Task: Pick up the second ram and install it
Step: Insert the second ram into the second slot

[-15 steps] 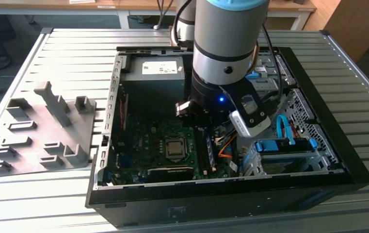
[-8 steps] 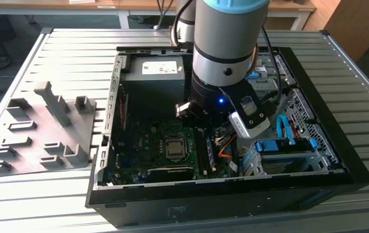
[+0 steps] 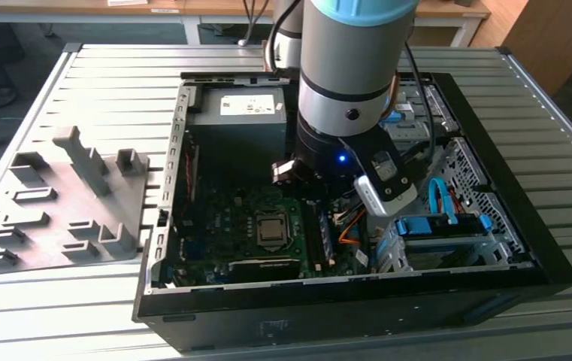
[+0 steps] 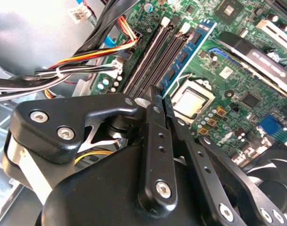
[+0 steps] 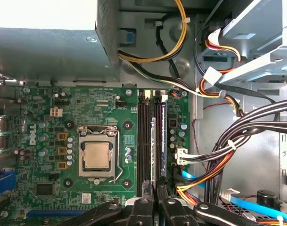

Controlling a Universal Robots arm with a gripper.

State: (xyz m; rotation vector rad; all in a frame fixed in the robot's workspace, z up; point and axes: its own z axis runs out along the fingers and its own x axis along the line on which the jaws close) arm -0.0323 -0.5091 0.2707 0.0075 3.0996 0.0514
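Now the gripper (image 5: 155, 193) hangs inside the computer case (image 3: 526, 286) on the bench (image 3: 115, 75), its jaws nearly closed on the second ram (image 5: 153, 150), which stands in a motherboard slot (image 5: 142, 141)

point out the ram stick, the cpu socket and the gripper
blue-green ram strip (image 4: 188, 52), second wrist view, its chip face
square silver cpu socket (image 5: 96, 157), first wrist view, its centre
black gripper (image 4: 159, 96), second wrist view, between fingertips

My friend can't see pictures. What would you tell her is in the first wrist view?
A black gripper with its fingers nearly together sits over the black memory slots of a green motherboard, by a blue-green ram stick. A silver processor sits beside them, with bundled cables nearby.
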